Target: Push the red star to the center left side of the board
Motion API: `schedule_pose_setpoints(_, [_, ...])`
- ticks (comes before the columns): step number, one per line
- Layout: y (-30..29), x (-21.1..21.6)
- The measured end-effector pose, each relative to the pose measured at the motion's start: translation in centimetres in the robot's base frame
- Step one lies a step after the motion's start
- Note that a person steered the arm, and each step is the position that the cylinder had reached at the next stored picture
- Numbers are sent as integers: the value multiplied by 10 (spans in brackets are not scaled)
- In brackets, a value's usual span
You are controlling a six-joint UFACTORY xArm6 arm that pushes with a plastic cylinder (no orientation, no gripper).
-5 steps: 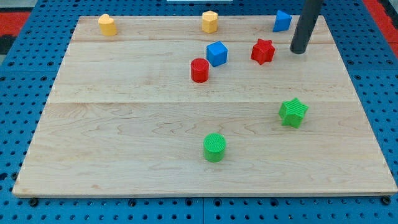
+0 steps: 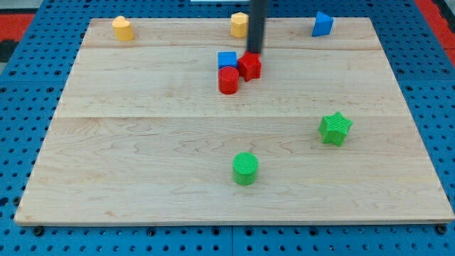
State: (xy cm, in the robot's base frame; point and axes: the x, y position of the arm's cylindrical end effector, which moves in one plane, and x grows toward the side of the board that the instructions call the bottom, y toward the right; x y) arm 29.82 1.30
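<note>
The red star point(image 2: 250, 67) lies in the upper middle of the wooden board point(image 2: 142, 142), touching the red cylinder point(image 2: 228, 80) on its left and close to the blue cube point(image 2: 227, 60). My tip point(image 2: 254, 53) stands right at the star's upper edge, between the star and the yellow block point(image 2: 239, 24) above it. The rod rises out of the view's top.
A yellow block point(image 2: 123, 28) sits at the board's top left, a blue block point(image 2: 322, 24) at the top right. A green star point(image 2: 335, 129) lies at the right, a green cylinder point(image 2: 245, 168) at the lower middle.
My tip has swept left from the star's right side. The red star has slid left against the red cylinder, and the blue cube has shifted left.
</note>
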Motion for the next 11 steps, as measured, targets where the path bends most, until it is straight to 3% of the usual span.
schedule_pose_setpoints(1, [-35,13])
schedule_pose_setpoints(2, [-21,16])
schedule_pose_setpoints(4, [4,91])
schedule_pose_setpoints(5, [48,99])
schedule_pose_setpoints(6, [77,83])
schedule_pose_setpoints(9, [46,47])
schedule_pose_setpoints(11, [-24,47])
